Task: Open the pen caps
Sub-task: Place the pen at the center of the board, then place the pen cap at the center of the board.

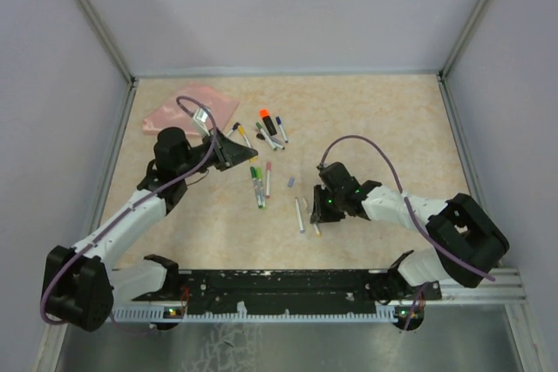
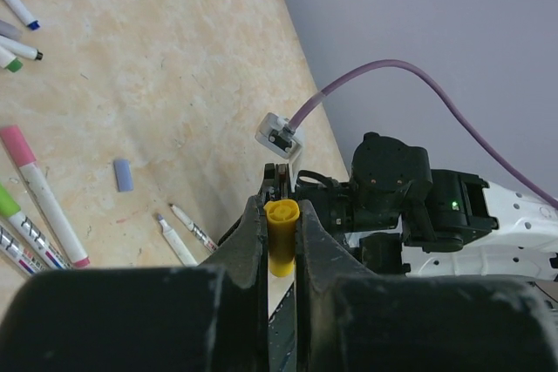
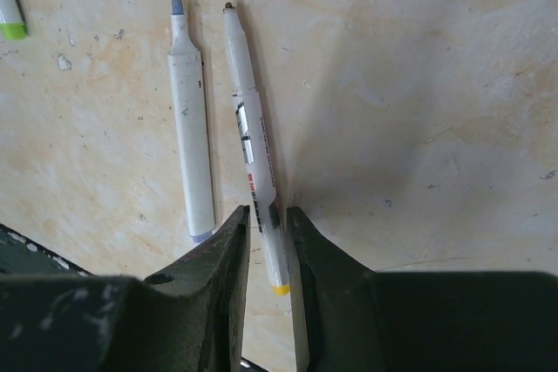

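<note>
The left gripper (image 2: 281, 213) is clamped on a stubby yellow cap (image 2: 282, 241) of smooth plastic, its lower end hidden between the fingers. The right gripper (image 3: 264, 226) stands slightly apart, straddling a slim white pen barrel (image 3: 248, 128). A loose bluish cap (image 1: 290, 181) lies between the two.

Beige table (image 1: 392, 128), scattered pens (image 1: 258, 182), loose cap (image 1: 290, 181), pink pouch (image 1: 179, 111)

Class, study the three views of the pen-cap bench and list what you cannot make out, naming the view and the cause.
Right wrist view: whether the right gripper pinches the yellow-ended pen or only straddles it; its fingers cover the contact.
Left wrist view: the lower end of the yellow cap in the left gripper, hidden between its fingers.
Top view: which pens in the pen cluster are capped; too small.
</note>
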### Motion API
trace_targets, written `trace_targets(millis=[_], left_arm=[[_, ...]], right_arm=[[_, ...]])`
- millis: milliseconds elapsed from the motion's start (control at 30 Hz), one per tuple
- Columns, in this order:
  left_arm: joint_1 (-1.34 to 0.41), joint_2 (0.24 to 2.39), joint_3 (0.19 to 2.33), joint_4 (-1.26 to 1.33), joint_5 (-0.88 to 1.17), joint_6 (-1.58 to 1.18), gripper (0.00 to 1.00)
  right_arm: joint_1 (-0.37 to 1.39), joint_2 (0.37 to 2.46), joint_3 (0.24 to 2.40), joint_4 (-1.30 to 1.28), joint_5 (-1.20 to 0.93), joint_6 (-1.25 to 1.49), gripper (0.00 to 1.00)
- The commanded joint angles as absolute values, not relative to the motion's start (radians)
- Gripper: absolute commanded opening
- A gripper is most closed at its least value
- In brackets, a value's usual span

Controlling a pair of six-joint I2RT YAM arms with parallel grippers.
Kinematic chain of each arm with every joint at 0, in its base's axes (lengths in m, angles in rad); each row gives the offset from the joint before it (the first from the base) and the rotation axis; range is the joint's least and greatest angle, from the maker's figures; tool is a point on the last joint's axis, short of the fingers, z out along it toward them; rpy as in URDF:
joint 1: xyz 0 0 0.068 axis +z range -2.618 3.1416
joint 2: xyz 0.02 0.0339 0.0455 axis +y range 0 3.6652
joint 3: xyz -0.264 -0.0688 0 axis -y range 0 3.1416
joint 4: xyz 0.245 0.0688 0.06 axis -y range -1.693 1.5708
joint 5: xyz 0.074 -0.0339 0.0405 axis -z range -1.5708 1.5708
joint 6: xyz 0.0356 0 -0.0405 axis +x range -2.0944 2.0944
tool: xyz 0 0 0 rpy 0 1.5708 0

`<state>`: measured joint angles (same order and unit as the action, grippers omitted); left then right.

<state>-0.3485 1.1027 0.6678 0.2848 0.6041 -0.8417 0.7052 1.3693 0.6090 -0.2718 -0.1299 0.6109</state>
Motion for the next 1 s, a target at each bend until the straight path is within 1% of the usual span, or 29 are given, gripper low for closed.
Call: trace_targets(millis=[0, 167, 333, 500, 667, 967], left_arm=[[-0.398, 1.128, 0.665, 0.309, 0.569, -0.847, 0.0], [-0.47, 1.164, 0.68, 0.307, 0.522, -0.841, 0.0], [-0.558, 1.202, 0.712, 0.269, 0.427, -0.817, 0.0], [-0.63, 1.264, 0.747, 0.214, 0.34, -0.813, 0.0], [-0.696, 1.335, 0.838, 0.048, 0.221, -0.789, 0.0], [-0.819, 1.494, 1.009, -0.146, -0.014, -0.79, 0.0]], right_arm=[[0.722, 1.364, 0.611, -0.257, -0.105, 0.604, 0.24], [0.721, 1.338, 0.601, -0.235, -0.121, 0.594, 0.25], [0.72, 1.27, 0.59, -0.22, -0.11, 0.588, 0.3], [0.721, 1.197, 0.578, -0.19, -0.113, 0.577, 0.3], [0.72, 1.093, 0.562, -0.191, -0.041, 0.577, 0.3], [0.714, 0.889, 0.5, -0.196, 0.092, 0.593, 0.3]])
